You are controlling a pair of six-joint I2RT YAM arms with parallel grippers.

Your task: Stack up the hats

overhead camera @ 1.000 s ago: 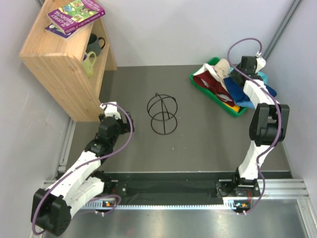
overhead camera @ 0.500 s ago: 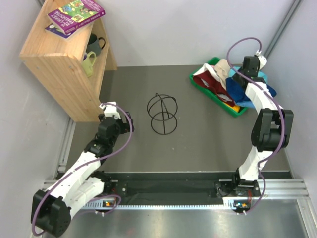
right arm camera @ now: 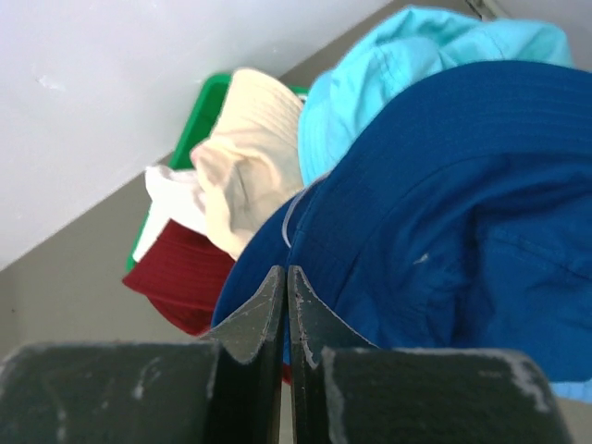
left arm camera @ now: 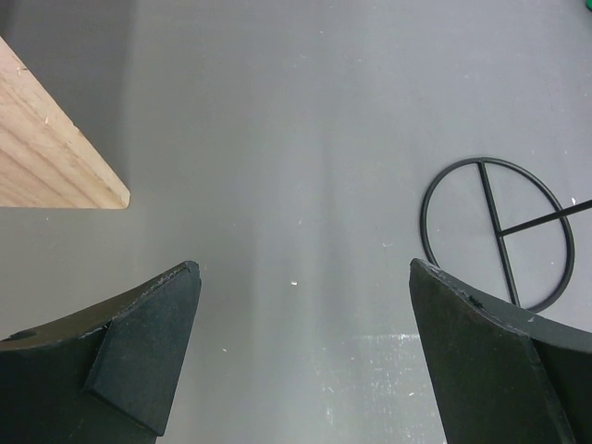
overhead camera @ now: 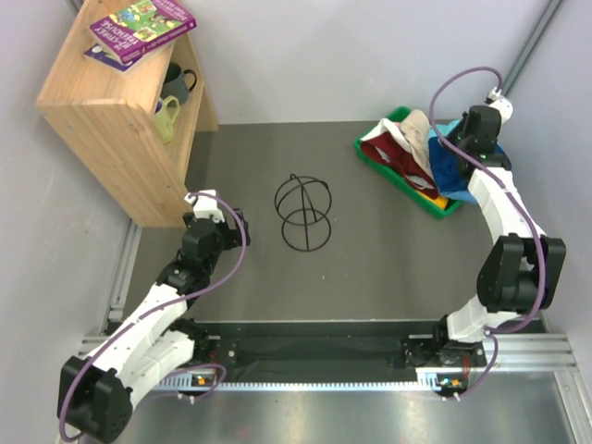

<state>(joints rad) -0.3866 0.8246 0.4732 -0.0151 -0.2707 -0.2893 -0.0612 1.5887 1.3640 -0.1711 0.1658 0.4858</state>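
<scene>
Several hats lie heaped in a green tray (overhead camera: 363,146) at the back right. A blue hat (overhead camera: 451,168) (right arm camera: 462,203) is topmost, with a teal hat (right arm camera: 416,55) behind it. Beside them are a beige hat (overhead camera: 416,129) (right arm camera: 254,120), a white hat (right arm camera: 171,194) and a dark red hat (overhead camera: 384,153) (right arm camera: 185,268). My right gripper (overhead camera: 458,150) (right arm camera: 286,270) is shut on the blue hat's edge. My left gripper (overhead camera: 209,205) (left arm camera: 305,277) hangs open and empty over bare table, left of the stand.
A black wire-frame stand (overhead camera: 303,215) (left arm camera: 495,231) sits mid-table. A wooden shelf (overhead camera: 111,111) (left arm camera: 46,148) with books and mugs stands at the back left, close to my left gripper. Walls close in on both sides.
My right gripper shut on the blue hat's edge, and its wrist swung up and to the right over the tray. The left arm stayed still.
</scene>
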